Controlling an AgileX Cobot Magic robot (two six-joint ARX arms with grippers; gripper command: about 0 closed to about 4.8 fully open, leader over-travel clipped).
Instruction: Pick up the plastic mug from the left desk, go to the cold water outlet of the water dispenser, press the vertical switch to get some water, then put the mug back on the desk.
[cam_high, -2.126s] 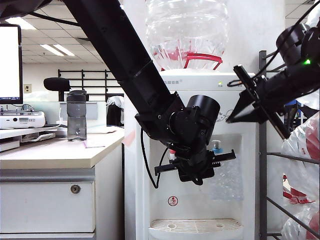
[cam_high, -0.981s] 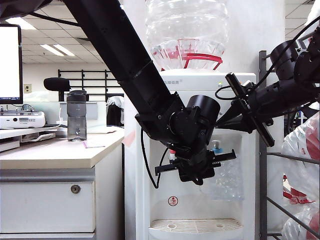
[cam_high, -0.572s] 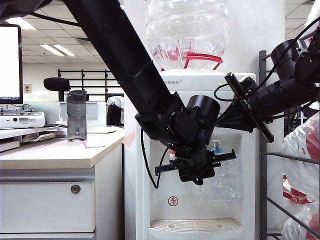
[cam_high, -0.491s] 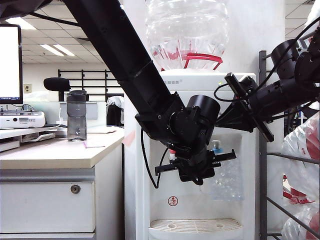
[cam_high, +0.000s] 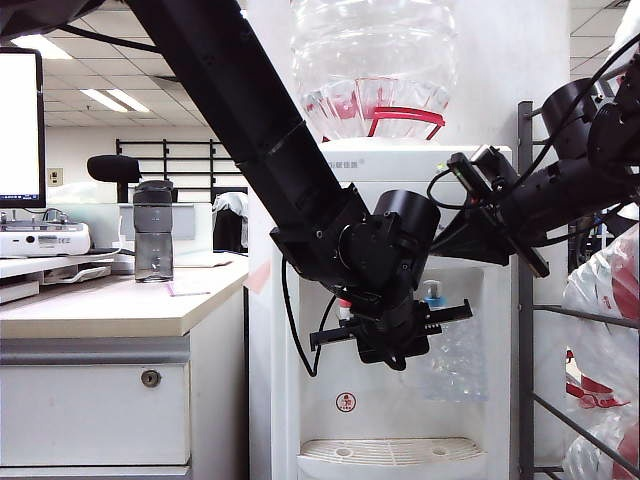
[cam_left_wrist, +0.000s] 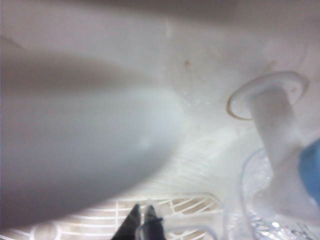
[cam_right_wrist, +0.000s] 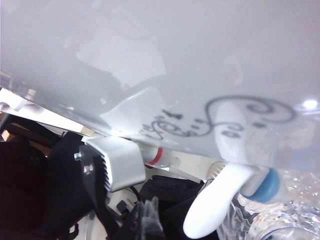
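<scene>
Exterior view: water dispenser (cam_high: 400, 300) stands centre, white cabinet, big clear bottle (cam_high: 372, 65) on top. Left arm slants down from 11 o'clock across the cabinet front; left gripper (cam_high: 440, 318) sits in the tap recess. Plastic mug (cam_high: 448, 362) hangs there at 4 o'clock of the wrist housing, under the cold water outlet (cam_high: 433, 293) with its blue collar, above the drip tray (cam_high: 390, 452). Red-collared tap (cam_high: 344, 303) is just visible at 9 o'clock of the blue one, mostly hidden by the arm.

Left wrist view: left gripper (cam_left_wrist: 142, 223) fingertips pressed together, pinched on the mug's thin handle (cam_left_wrist: 175, 232); mug rim (cam_left_wrist: 260, 200) beside them, the outlet's stem (cam_left_wrist: 277, 130) dropping into it. Blurred.

Right gripper (cam_high: 455, 235) comes in from 3 o'clock, high beside the cabinet's upper front, above the recess. Right wrist view: its dark fingertips (cam_right_wrist: 145, 220) lie close together, nothing between them. Vertical switch (cam_right_wrist: 220, 200) hangs apart from them, white lever off the blue collar, with the mug's crinkled wall (cam_right_wrist: 270, 220) below.

Left desk (cam_high: 110, 310) lies at 9 o'clock of the dispenser, carrying a dark grey bottle (cam_high: 153, 232) and a monitor (cam_high: 20, 130).
</scene>
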